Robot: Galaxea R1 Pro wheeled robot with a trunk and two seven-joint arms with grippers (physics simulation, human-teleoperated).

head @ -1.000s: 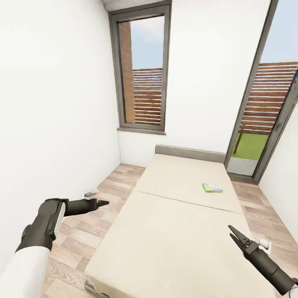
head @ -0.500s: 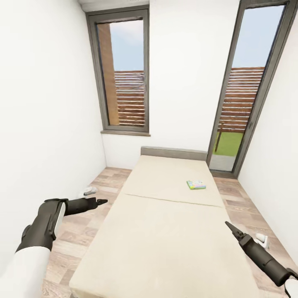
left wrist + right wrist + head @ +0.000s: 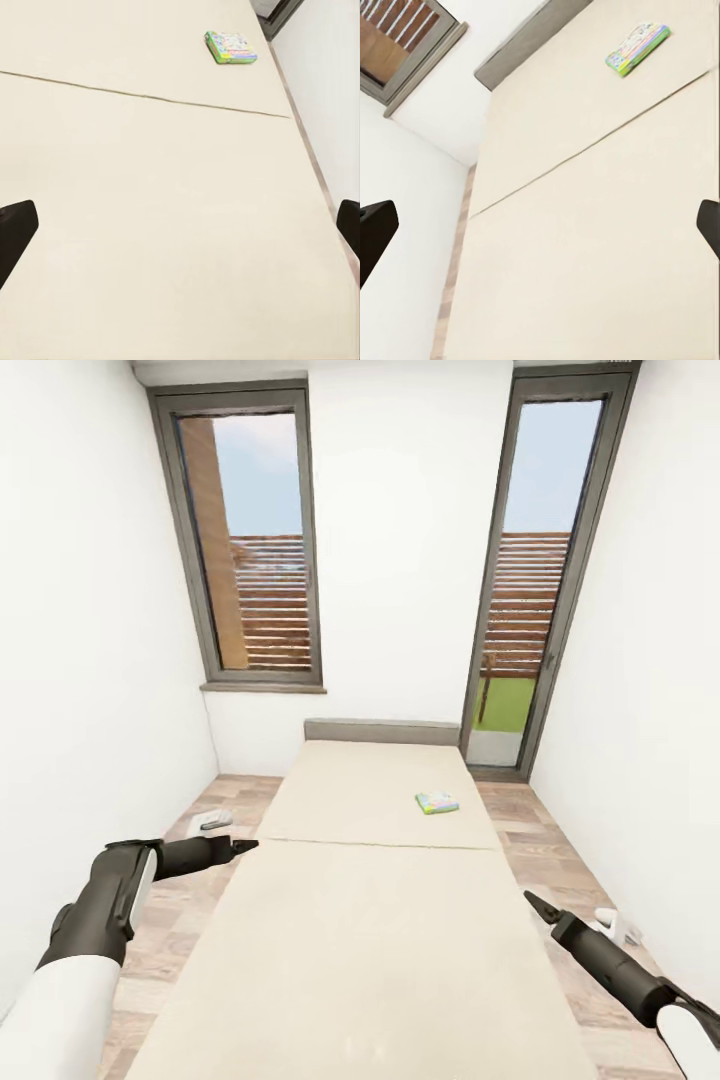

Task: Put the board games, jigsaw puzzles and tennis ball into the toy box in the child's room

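One board game (image 3: 437, 802), a thin flat box with bright green, blue and pink print, lies on the far half of the beige bed (image 3: 380, 920), near its right side. The left wrist view has the board game (image 3: 230, 46) far ahead of the fingers, and the right wrist view has the board game (image 3: 637, 48) far ahead too. My left gripper (image 3: 240, 847) hovers over the floor just left of the bed, open and empty. My right gripper (image 3: 530, 905) hangs at the bed's right edge, open and empty. In both wrist views the fingertips (image 3: 15, 229) (image 3: 373, 225) stand wide apart over bare mattress.
White walls close in on both sides of the bed. A tall window (image 3: 245, 550) and a glass door (image 3: 530, 570) stand at the far wall. A small grey-white object (image 3: 212, 821) lies on the wood floor at left, and a white one (image 3: 612, 925) at right.
The whole picture has shifted leftward, so the camera has turned right and now faces the bed squarely. Both arms keep about the same pose, and the board game lies where it was.
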